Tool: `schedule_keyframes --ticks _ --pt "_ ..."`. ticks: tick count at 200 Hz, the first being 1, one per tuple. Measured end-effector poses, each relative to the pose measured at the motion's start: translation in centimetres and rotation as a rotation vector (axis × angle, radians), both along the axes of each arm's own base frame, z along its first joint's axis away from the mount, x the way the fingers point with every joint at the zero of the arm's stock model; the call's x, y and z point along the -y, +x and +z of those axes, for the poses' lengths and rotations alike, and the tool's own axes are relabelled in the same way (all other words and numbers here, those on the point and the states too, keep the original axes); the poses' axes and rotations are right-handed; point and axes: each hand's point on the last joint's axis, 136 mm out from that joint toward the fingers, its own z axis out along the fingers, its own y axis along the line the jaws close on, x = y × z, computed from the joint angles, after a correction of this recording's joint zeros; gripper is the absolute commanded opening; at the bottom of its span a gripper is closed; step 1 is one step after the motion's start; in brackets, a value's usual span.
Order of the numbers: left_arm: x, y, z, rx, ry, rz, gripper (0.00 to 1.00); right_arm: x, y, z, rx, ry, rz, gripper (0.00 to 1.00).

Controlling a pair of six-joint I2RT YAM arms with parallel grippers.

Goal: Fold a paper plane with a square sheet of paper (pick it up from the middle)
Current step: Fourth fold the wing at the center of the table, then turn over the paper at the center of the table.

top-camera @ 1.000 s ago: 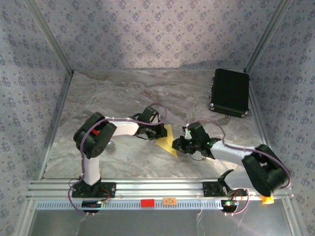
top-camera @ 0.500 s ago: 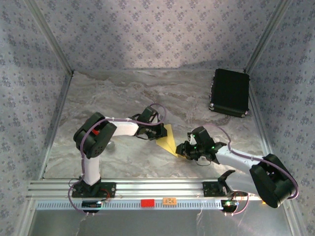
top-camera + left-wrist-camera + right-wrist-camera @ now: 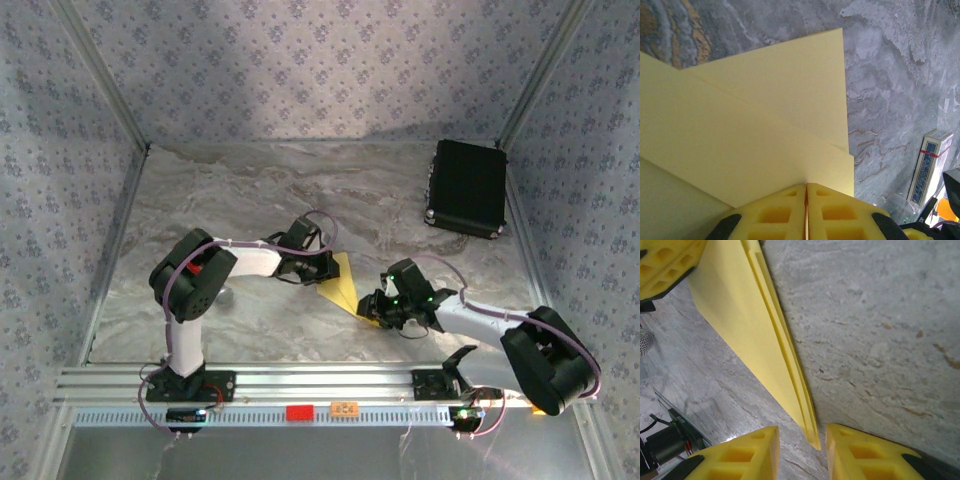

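Observation:
The yellow sheet of paper [image 3: 341,284] is folded into a slim, pointed, layered paper plane shape and sits mid-table. My left gripper [image 3: 322,277] is shut on its wide rear edge; in the left wrist view the pads [image 3: 806,189] meet on the paper [image 3: 765,120]. My right gripper [image 3: 371,308] is at the pointed tip. In the right wrist view the right gripper [image 3: 803,436] stands open, and the tip of the paper [image 3: 752,325] lies between the fingers with a gap on each side. The left gripper's fingers [image 3: 662,265] show at the top left.
A black rectangular case [image 3: 467,187] lies at the back right. The table is marbled. An aluminium rail [image 3: 300,380] runs along the near edge, and patterned walls close in the other three sides.
The right gripper has slid down and slightly right to the paper's tip and has opened its jaws around it. The left gripper has kept its hold and its place.

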Motion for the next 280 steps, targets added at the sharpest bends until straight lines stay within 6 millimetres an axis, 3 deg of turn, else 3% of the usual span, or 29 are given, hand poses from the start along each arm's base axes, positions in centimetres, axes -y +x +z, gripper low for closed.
schedule_keyframes --ticks 280 --pt "-0.19 0.22 0.06 -0.027 -0.032 0.028 0.09 -0.01 0.37 0.01 -0.007 0.051 -0.037 0.34"
